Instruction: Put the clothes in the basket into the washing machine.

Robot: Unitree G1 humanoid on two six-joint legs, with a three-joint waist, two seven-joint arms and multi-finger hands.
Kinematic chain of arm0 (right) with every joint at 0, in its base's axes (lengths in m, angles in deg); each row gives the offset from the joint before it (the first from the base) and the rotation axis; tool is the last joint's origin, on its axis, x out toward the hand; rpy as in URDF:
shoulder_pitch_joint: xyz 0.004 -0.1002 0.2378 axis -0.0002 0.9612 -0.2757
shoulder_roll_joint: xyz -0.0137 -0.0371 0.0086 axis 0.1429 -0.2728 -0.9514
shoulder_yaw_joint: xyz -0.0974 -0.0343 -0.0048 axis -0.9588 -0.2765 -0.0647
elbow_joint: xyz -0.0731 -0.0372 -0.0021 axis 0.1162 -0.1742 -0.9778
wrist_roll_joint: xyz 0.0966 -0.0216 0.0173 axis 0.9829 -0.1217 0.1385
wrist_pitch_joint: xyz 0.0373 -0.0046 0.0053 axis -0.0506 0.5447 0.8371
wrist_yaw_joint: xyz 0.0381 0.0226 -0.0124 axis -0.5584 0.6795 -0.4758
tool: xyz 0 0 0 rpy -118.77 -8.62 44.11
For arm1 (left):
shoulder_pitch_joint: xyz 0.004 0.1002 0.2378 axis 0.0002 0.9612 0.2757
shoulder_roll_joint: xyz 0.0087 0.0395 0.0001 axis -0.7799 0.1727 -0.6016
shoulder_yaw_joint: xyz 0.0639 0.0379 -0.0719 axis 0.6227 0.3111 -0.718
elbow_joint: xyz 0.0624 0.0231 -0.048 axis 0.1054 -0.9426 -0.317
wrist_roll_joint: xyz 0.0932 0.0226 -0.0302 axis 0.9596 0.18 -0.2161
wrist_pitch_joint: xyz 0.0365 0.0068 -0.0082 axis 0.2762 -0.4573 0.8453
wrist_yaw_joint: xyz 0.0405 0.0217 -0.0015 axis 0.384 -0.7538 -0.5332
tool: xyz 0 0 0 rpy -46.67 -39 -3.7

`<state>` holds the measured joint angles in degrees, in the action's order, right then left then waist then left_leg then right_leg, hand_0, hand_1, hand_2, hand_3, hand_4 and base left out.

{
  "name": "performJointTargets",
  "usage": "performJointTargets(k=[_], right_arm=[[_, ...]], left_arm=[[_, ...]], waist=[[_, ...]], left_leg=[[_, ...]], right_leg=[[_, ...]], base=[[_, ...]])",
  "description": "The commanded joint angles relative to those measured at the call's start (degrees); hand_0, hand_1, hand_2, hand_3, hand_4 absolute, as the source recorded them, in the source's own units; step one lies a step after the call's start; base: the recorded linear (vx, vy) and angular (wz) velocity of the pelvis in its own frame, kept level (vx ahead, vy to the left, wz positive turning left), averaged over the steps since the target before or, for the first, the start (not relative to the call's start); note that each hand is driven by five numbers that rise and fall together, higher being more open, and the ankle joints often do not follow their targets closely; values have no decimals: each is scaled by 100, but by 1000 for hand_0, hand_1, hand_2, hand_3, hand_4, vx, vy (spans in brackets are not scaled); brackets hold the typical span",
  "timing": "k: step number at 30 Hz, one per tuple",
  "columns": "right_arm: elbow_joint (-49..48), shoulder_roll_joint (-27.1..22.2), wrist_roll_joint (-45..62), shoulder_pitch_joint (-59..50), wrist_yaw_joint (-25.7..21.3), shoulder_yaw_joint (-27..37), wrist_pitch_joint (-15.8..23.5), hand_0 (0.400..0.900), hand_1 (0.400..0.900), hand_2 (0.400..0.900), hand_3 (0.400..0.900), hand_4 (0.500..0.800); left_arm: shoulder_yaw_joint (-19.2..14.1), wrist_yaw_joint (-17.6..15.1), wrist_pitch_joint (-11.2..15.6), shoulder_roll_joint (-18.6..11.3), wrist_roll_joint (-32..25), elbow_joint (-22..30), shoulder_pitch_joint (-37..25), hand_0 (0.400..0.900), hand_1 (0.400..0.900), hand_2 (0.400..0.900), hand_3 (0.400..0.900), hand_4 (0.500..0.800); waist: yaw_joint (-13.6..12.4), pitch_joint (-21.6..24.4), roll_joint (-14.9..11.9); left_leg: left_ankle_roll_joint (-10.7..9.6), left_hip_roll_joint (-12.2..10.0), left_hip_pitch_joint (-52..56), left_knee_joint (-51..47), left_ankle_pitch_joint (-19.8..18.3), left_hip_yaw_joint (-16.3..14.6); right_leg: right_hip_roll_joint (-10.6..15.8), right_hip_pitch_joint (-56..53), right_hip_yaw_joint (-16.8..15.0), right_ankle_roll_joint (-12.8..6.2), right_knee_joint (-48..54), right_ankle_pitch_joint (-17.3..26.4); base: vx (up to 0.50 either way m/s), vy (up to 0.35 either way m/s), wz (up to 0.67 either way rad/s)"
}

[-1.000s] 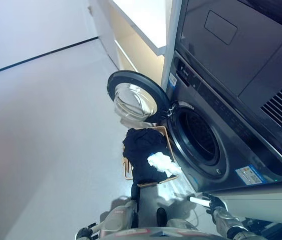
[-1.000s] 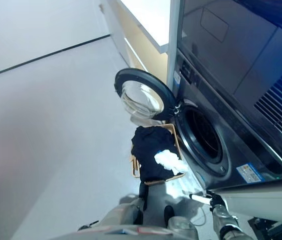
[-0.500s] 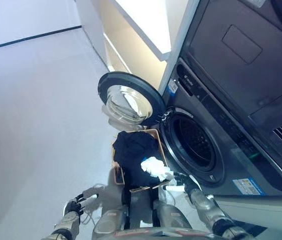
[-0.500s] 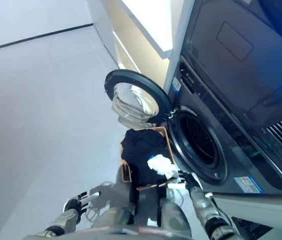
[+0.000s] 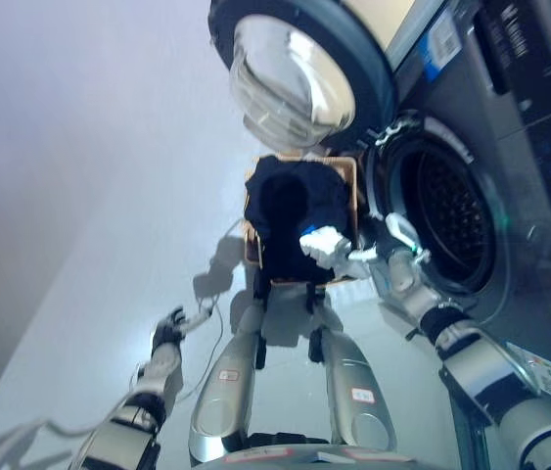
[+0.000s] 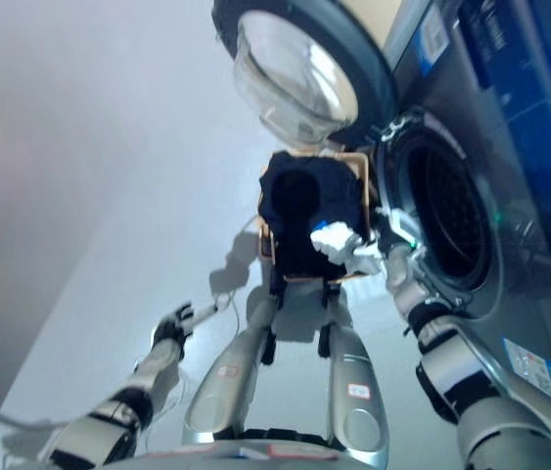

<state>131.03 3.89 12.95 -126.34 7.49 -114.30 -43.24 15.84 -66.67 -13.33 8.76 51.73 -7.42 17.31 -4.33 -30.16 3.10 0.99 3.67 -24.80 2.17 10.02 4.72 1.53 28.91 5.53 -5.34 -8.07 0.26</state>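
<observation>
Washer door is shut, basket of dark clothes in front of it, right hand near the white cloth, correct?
Not quite: the washer door is swung open, as the left eye view shows. The basket of dark clothes does sit in front, right hand by the white cloth.

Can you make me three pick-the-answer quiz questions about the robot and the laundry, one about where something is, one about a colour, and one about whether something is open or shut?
1. Where is the basket?
A. On the floor in front of the washing machine
B. On top of the washing machine
C. Inside the drum

2. What colour is the big piece of clothing filling the basket?
A. Red
B. Dark, nearly black
C. Yellow

3. How is the washing machine door?
A. Shut tight
C. Swung wide open
B. Taken off and lying flat

Answers:
1. A, the basket sits on the floor beside the round opening.
2. B, a dark garment fills it, with a small white cloth near the right hand.
3. C, the glass door stands swung away from the opening.
</observation>
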Motion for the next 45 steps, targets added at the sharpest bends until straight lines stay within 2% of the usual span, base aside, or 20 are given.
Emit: performJointTargets(k=[1, 6, 13, 21, 23, 24, 25, 26, 32, 37, 40, 45], right_arm=[[-186, -399, -27, -162, -647, -121, 96, 900, 900, 900, 900, 800], [-264, -515, -48, -571, -858, -241, 116, 900, 900, 900, 900, 800], [-96, -329, 102, -636, -957, -306, 117, 900, 900, 900, 900, 800], [62, -51, 94, -587, -670, -532, 99, 900, 900, 900, 900, 800], [72, -18, 83, -614, -446, -652, 100, 900, 900, 900, 900, 800], [99, 12, 38, -616, -404, -694, 97, 622, 622, 622, 622, 633], [97, 24, 30, -593, -388, -715, 101, 455, 455, 455, 455, 533], [78, 48, 13, -557, -380, -733, 106, 400, 400, 400, 400, 500], [-92, 210, -73, -295, -643, -617, 131, 400, 400, 400, 400, 500], [-507, 58, 15, -289, -897, -380, 161, 400, 400, 400, 400, 500], [-1244, -138, 153, -171, -1076, -114, 267, 400, 400, 400, 400, 500], [-2711, -491, 431, 213, -1109, 478, 511, 400, 400, 400, 400, 500]], left_arm=[[68, -464, 386, -271, -439, 474, 105, 900, 900, 900, 900, 800], [37, -623, 574, -309, -807, 1036, -84, 900, 900, 900, 900, 800], [171, -695, 605, -200, -947, 1380, -162, 900, 900, 900, 900, 800], [246, -637, 515, -117, -987, 1173, -170, 900, 900, 900, 900, 800], [271, -581, 473, -100, -1016, 1076, -199, 900, 900, 900, 900, 800], [284, -546, 456, -76, -1017, 1003, -209, 900, 900, 900, 900, 800], [295, -531, 455, -75, -1016, 990, -197, 900, 900, 900, 900, 800], [296, -524, 454, -68, -998, 981, -192, 900, 900, 900, 900, 800], [246, -588, 447, -19, -960, 747, -164, 900, 900, 900, 900, 800], [120, -646, 468, -61, -959, 683, -122, 900, 900, 900, 900, 800], [3, -673, 448, -76, -942, 637, -59, 900, 900, 900, 900, 800], [-256, -681, 394, -80, -969, 602, 111, 900, 900, 900, 900, 800]], waist=[[88, 177, 315], [31, 109, 327], [22, 37, 359], [6, 37, 329], [-4, 55, 309], [-7, 62, 300], [-1, 68, 288], [3, 73, 274], [77, 182, 183], [143, 272, 87], [215, 330, 7], [313, 392, -114]], left_leg=[[-220, 341, -1277, 1329, -826, -101], [-129, 435, -2715, 2614, -1206, -156], [-54, 464, -3858, 3682, -1578, -246], [-24, 511, -4258, 4009, -1684, -275], [-38, 520, -4284, 4042, -1691, -259], [-47, 515, -4266, 4027, -1688, -259], [-47, 516, -4235, 4002, -1685, -260], [-53, 510, -4205, 3977, -1675, -265], [-105, 494, -3980, 3745, -1599, -224], [-138, 441, -3772, 3538, -1553, -216], [-145, 416, -3612, 3416, -1540, -217], [-141, 371, -3366, 3288, -1555, -231]], right_leg=[[68, 1329, -331, 134, -1848, -522], [194, 2672, -441, 179, -3071, -782], [257, 3764, -540, 251, -4014, -1072], [223, 4191, -572, 263, -4327, -1158], [226, 4231, -580, 256, -4342, -1158], [231, 4218, -575, 254, -4338, -1162], [230, 4192, -583, 256, -4313, -1161], [234, 4162, -573, 259, -4289, -1153], [205, 3967, -588, 249, -4103, -1086], [208, 3757, -591, 242, -3898, -1003], [196, 3600, -594, 237, -3786, -986], [165, 3335, -639, 236, -3605, -976]], base=[[-94, -9, 13], [-75, -18, 9], [-7, 1, 3], [3, -1, 0], [0, 0, 0], [0, 0, 0], [0, 0, 0], [0, 0, 0], [-3, 3, -3], [-16, 12, -7], [-3, 18, -8], [5, 20, -12]])
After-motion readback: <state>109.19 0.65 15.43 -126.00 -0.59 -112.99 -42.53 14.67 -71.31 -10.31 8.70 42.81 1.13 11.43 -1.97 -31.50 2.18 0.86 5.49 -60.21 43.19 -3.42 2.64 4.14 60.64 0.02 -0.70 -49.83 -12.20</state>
